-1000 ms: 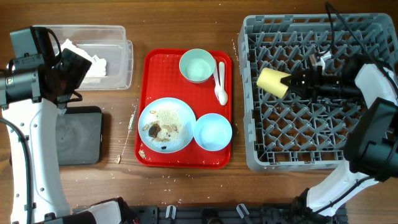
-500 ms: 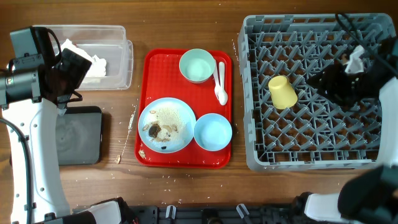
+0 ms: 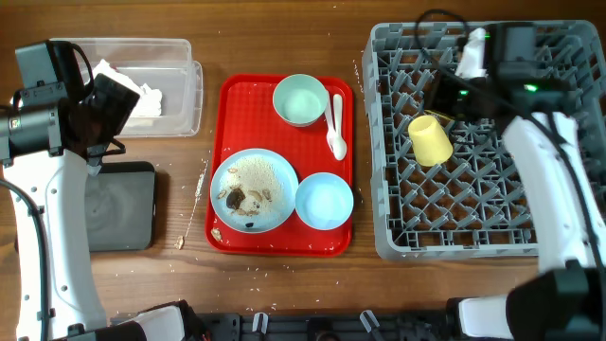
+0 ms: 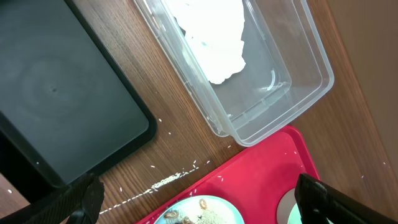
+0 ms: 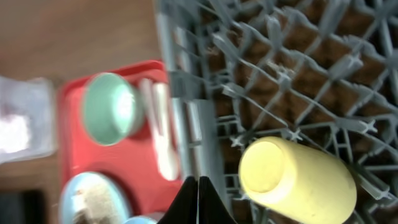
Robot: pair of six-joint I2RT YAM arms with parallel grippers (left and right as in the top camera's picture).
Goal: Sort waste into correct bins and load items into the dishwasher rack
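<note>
The right tool [image 5: 198,186] sits at the bottom edge of its wrist view with its fingers pressed together and nothing between them. Just past it the yellow cup [image 5: 298,180] lies on its side among the pegs of the dishwasher rack [image 5: 298,68], close to the rack's left wall. In the overhead view the pegs below and to the right of the cup stand free. Only a narrow strip of wooden desk [image 3: 284,284] separates that wall from the rim of the red serving tray [image 3: 237,95].

On the tray, the white plastic spoon [image 3: 336,128] lies between the pale green bowl [image 3: 298,99] and the right rim. Nearer the front, the light blue plate [image 3: 253,189] carries white rice [image 3: 256,175] and brown lumps [image 3: 237,199], with the blue bowl [image 3: 324,201] just beside it.

The left tool [image 4: 199,183] is spread wide and holds nothing. It hangs over the desk between the black tray [image 4: 56,93] and the clear tub [image 4: 298,81], where stray grains [image 4: 168,180] lie scattered. A crumpled napkin [image 4: 214,37] rests inside the tub.

The right wrist view is blurred, and it cuts off the plate at the bottom edge. Overhead, the left arm [image 3: 47,189] covers the tub's left end and part of the black tray. The right arm [image 3: 540,161] hides part of the rack, whose right edge runs out of frame.
</note>
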